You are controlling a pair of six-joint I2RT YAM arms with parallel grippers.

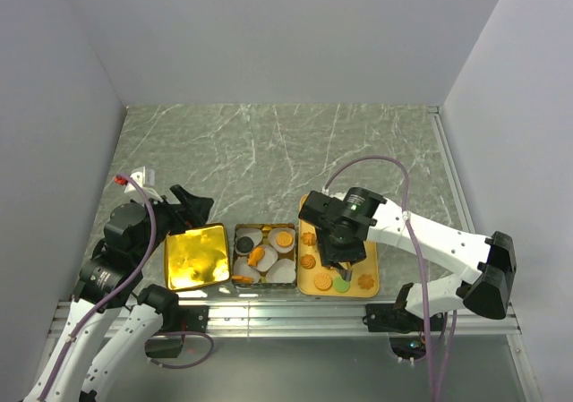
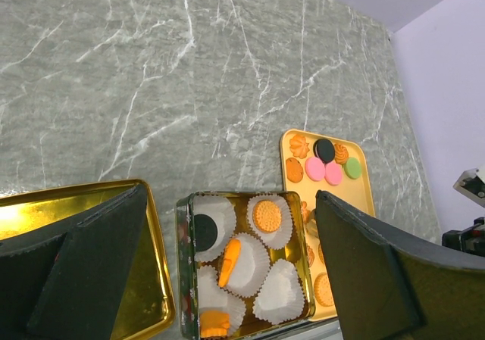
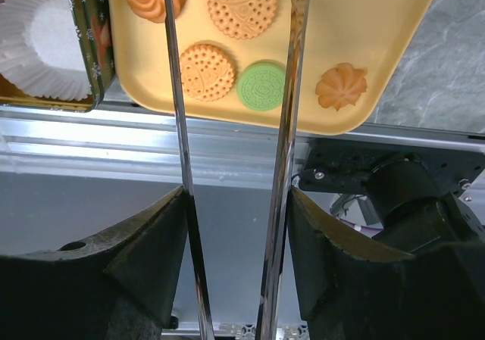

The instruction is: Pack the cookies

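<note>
1. Cookies (image 3: 242, 5) — small, flat and dry-looking; probably light, stiff and crumbly, so easily chipped or snapped by a hard squeeze
2. Best taken edge to edge across the rim with a gentle pinch; flower and swirl shapes likely weakest at the lobes, and smooth tops likely to slip under thin metal
3. Mostly loose on tray (image 3: 379, 22), just right of tin: a swirl, two round biscuits, green one (image 3: 261, 86) and orange flower (image 3: 341, 85) at the near end; black, pink, green and orange ones at the far end
4. Tin (image 2: 182, 257) — between lid and tray, lined with white paper cups (image 2: 280, 294); a black cookie, a round orange one and an orange one tilted on edge each in a cup, another orange one at the near end, at least one cup bare
5. Lid (image 1: 195, 257) — gold, lying flat just left of tin
6. Right gripper (image 1: 344, 263) — over near end of tray, long thin metal fingers (image 3: 176, 90) partly apart, nothing seen held; tips outside wrist view
7. Left gripper (image 1: 190, 207) — spread wide, holding nothing, hovering by lid and tin
</note>
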